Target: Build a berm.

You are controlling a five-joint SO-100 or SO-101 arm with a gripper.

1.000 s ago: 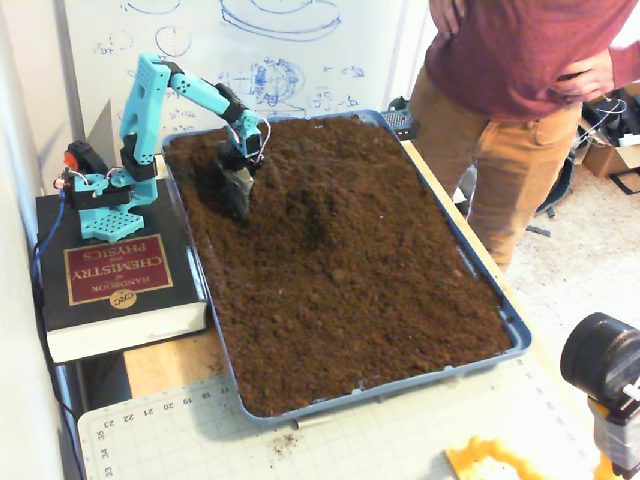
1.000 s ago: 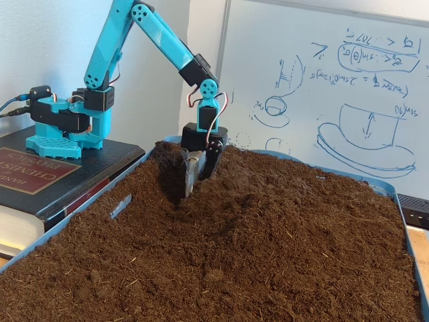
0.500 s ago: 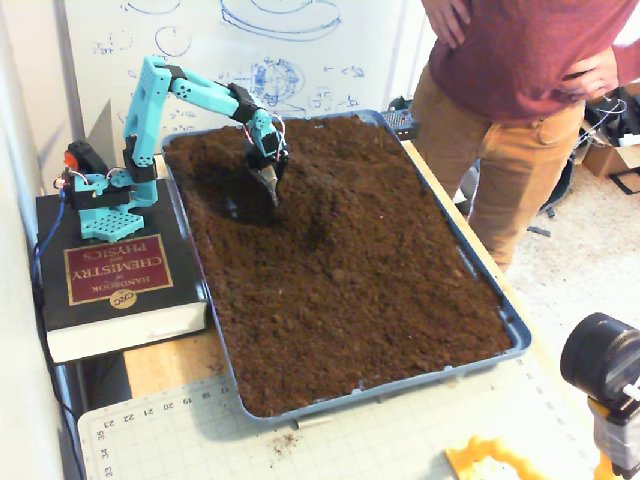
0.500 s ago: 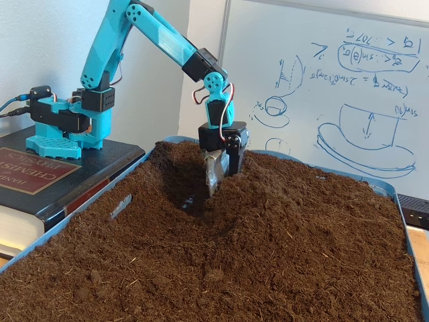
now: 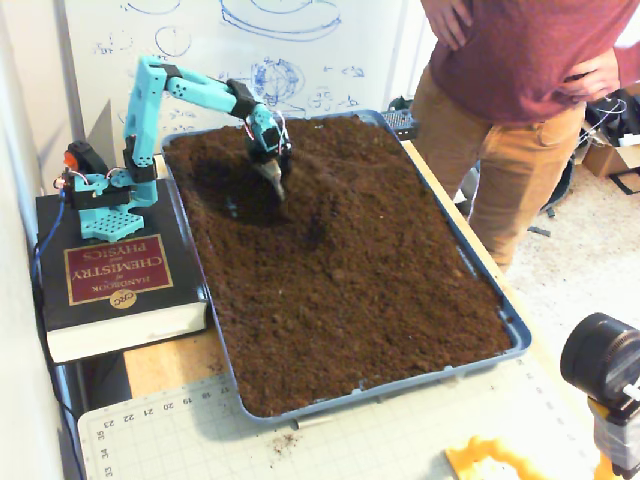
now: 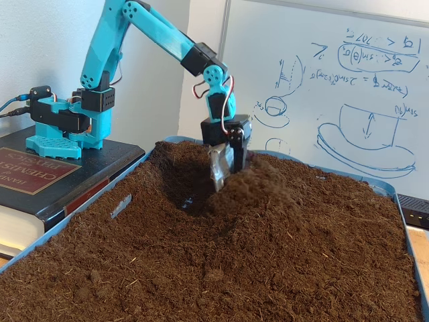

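Pressing against the berm (image 6: 258, 184), the gripper (image 6: 221, 176) sits just left of it in a fixed view; fingers look nearly closed, gripping nothing; trench (image 6: 184, 194) lies behind.

arm (image 6: 157, 33): bright blue plastic links | joints: black motor blocks between the blue parts | base (image 6: 57, 131): blue, with a grid of small holes, at the left of the frame | wires: thin red and white loops near the wrist | gripper (image 6: 224, 171): black top, grey fingers dusted with brown dirt
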